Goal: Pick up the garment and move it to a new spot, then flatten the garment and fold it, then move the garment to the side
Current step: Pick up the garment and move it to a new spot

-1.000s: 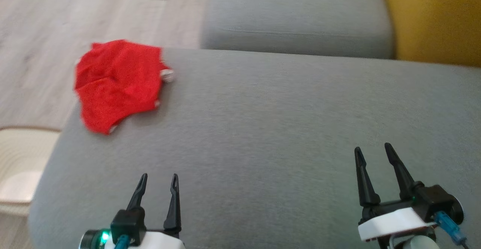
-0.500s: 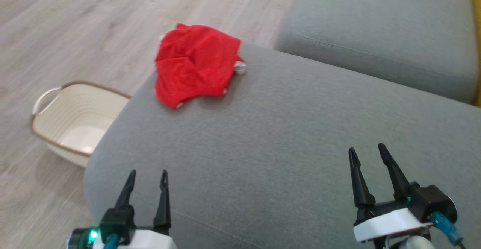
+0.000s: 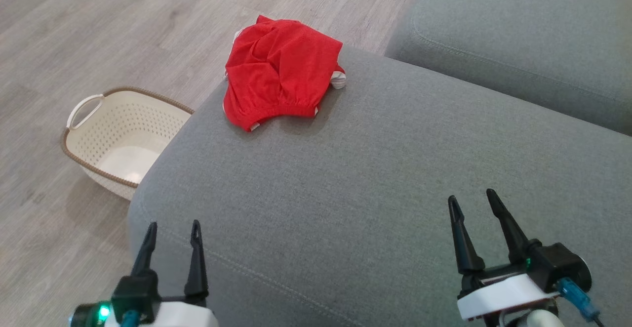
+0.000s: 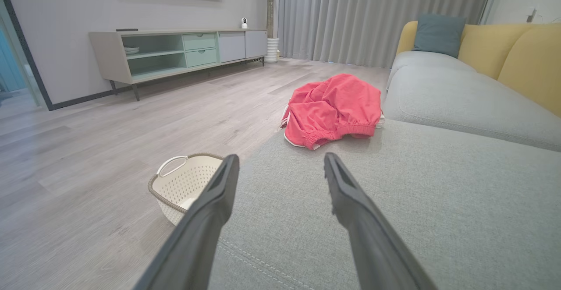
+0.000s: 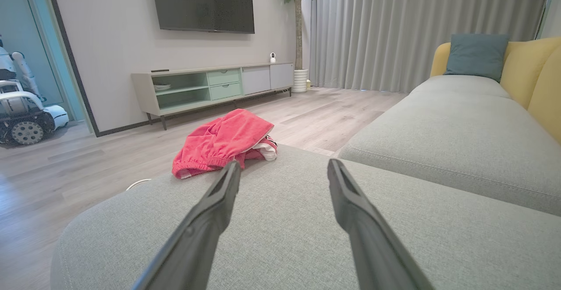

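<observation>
A crumpled red garment [image 3: 279,72] with white trim lies at the far left corner of the grey sofa cushion [image 3: 395,179], partly over its edge. The left wrist view shows the garment [image 4: 335,108] ahead of the fingers, and in the right wrist view the garment [image 5: 223,143] lies ahead to the left. My left gripper [image 3: 173,229] hovers open at the cushion's near left edge, far short of the garment. My right gripper [image 3: 473,199] stands open above the cushion's near right part. Neither holds anything.
A cream perforated basket [image 3: 116,137] with a brown rim stands on the wooden floor [image 3: 98,30] left of the sofa. A second grey cushion [image 3: 533,40] lies at the back right. A TV stand [image 5: 210,86] lines the far wall, and another robot [image 5: 22,110] stands at the far left.
The whole head view has swung left, bringing the basket and floor into sight; that is the camera turning. The garment lies as before. Both grippers remain open.
</observation>
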Tool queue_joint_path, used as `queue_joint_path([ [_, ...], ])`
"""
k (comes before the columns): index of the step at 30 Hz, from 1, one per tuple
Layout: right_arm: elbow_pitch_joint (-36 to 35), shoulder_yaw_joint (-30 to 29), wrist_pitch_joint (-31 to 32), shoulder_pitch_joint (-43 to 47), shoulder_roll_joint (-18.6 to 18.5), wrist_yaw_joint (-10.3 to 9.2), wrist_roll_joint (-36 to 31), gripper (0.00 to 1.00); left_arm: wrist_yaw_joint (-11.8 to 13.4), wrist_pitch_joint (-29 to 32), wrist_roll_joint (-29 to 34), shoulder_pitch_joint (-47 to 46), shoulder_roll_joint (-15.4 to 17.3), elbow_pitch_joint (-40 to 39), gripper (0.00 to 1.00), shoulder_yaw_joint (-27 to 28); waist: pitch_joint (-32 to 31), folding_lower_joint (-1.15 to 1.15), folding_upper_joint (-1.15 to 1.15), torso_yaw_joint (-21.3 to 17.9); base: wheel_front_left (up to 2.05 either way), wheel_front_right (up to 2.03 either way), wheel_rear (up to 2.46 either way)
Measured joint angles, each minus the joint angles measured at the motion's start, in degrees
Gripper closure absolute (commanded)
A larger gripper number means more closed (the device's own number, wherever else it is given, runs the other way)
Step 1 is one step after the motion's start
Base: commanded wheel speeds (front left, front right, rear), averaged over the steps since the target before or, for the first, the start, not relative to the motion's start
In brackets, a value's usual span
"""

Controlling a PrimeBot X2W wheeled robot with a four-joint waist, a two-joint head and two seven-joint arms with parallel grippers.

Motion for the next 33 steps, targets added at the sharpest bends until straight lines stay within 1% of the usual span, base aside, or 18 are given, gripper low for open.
queue_joint_path([
  [3,0.0,-0.4,0.0,0.0,0.0,0.0,-0.1,0.0,-0.4,0.0,0.1,-0.3,1.3,0.1,0.0,0.2,0.2,0.0,0.0,0.1,0.0,0.0,0.0],
  [7,-0.3,-0.6,0.0,0.0,0.0,0.0,-1.2,0.0,-1.7,0.0,1.2,-3.4,5.6,0.8,0.0,2.2,0.8,0.0,0.0,-0.7,0.0,0.0,0.0],
  [11,-0.9,-0.8,0.0,-0.3,0.0,0.0,-3.4,0.0,-3.7,0.9,2.3,-13.2,8.9,1.5,0.0,3.4,3.5,0.0,0.0,-2.8,0.0,0.0,0.0],
  [15,-1.5,-2.0,0.0,-2.8,0.0,0.0,-5.4,0.0,-6.4,2.9,2.7,-24.9,10.7,4.1,0.0,3.2,7.4,0.0,0.0,-5.4,0.0,0.0,0.0],
  [19,-2.6,-3.0,0.0,-6.3,-0.1,0.0,-6.9,0.0,-9.5,6.2,2.5,-34.8,11.1,10.2,0.0,2.9,11.8,0.0,0.0,-8.3,0.0,0.0,0.0],
  [20,-2.9,-3.3,0.0,-7.1,-0.1,0.0,-7.2,0.0,-10.4,7.7,1.9,-36.9,11.0,12.3,0.0,2.6,12.9,0.0,0.0,-8.9,0.0,0.0,0.0],
  [21,-3.3,-3.7,0.0,-8.5,-0.1,0.0,-7.7,0.0,-12.0,9.7,1.1,-41.0,11.0,16.4,0.0,1.6,15.3,0.01,0.0,-10.3,0.0,0.0,0.0],
  [23,-3.6,-3.8,0.0,-9.9,-0.2,0.0,-7.9,0.0,-13.6,12.2,0.1,-44.8,10.8,20.7,0.0,1.4,17.6,0.01,0.0,-11.6,0.0,0.0,0.0],
  [26,-3.8,-3.8,0.0,-12.2,-0.2,0.0,-8.3,0.0,-14.9,15.3,-1.2,-49.9,10.9,27.2,0.0,1.5,21.1,0.02,0.0,-13.7,0.0,0.0,0.0],
  [30,-4.3,-3.8,0.0,-14.8,-0.3,0.0,-8.3,0.0,-16.0,19.7,-2.6,-54.5,11.2,35.1,0.0,1.7,25.2,0.02,0.0,-16.5,0.0,0.0,0.0],
  [33,-4.5,-4.2,-0.1,-16.0,-0.3,0.0,-8.3,0.0,-16.1,22.2,-4.1,-56.4,11.2,39.5,0.0,2.0,27.8,0.02,0.0,-18.6,0.0,0.0,0.0],
])
